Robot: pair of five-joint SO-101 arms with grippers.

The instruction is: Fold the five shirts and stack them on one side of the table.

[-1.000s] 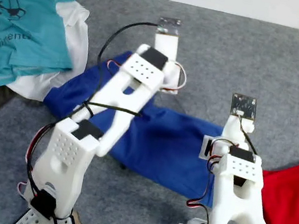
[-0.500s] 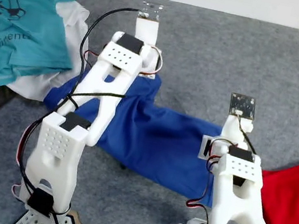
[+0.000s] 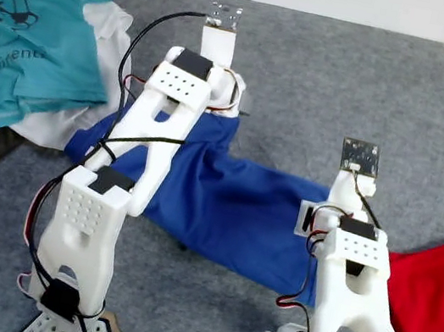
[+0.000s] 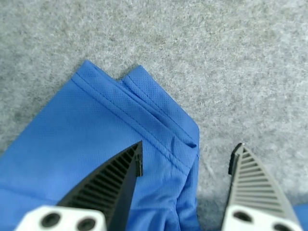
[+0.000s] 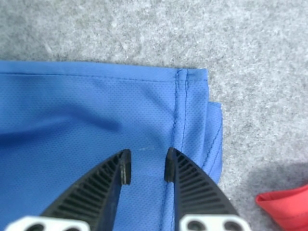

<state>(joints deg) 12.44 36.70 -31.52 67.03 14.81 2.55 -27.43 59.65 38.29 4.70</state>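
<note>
Swung the left hand [image 4: 188,146] out over a hem corner of the blue shirt [image 4: 91,134], still moving, released and empty, poised to pinch.

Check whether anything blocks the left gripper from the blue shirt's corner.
Nothing visible does. The left gripper is open over the hemmed corner of the blue shirt, with one finger above the cloth and the other above the bare grey table.

I swung left arm [image 3: 171,114] toward teal shirt [image 3: 29,37], uncovering blue shirt [image 3: 231,211] corner; still moving.
</note>
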